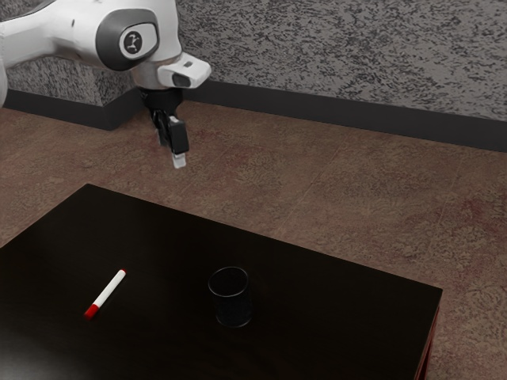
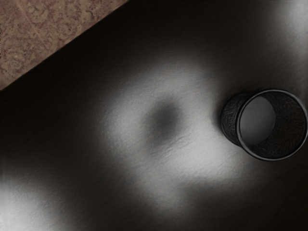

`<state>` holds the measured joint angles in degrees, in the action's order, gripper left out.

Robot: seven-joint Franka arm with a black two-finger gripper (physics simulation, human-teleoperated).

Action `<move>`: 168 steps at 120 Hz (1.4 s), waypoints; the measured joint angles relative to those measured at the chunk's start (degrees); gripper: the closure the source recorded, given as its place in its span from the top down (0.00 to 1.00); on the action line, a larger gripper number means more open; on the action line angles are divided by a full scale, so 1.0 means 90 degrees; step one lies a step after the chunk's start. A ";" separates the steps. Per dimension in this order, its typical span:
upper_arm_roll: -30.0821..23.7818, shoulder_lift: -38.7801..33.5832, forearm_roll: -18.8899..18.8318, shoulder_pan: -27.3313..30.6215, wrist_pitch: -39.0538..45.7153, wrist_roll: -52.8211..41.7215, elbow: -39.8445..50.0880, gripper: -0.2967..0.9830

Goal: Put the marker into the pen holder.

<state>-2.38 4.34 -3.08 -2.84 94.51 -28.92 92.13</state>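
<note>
Exterior view: marker (image 1: 107, 291) lies flat; judged light, stiff, slightly slippery; grasp advised crosswise at its middle. Gripper (image 1: 178, 160): released or clenched, I cannot tell.

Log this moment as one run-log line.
gripper: raised, away from marker and holder | marker: lying on table, red end and white body showing | pen holder: upright, empty | status: marker not yet placed

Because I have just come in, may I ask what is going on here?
The robot's gripper is raised, apart from the marker and the pen holder, so neither is being handled. The marker lies on the dark table. The pen holder stands upright, apart from it, empty. The marker is not yet inside.
</note>
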 joint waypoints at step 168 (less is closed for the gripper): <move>0.1446 0.0194 -0.0727 0.0613 0.4924 0.2190 0.4660 0.42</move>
<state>10.63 6.09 -9.62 2.67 138.83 -9.21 134.08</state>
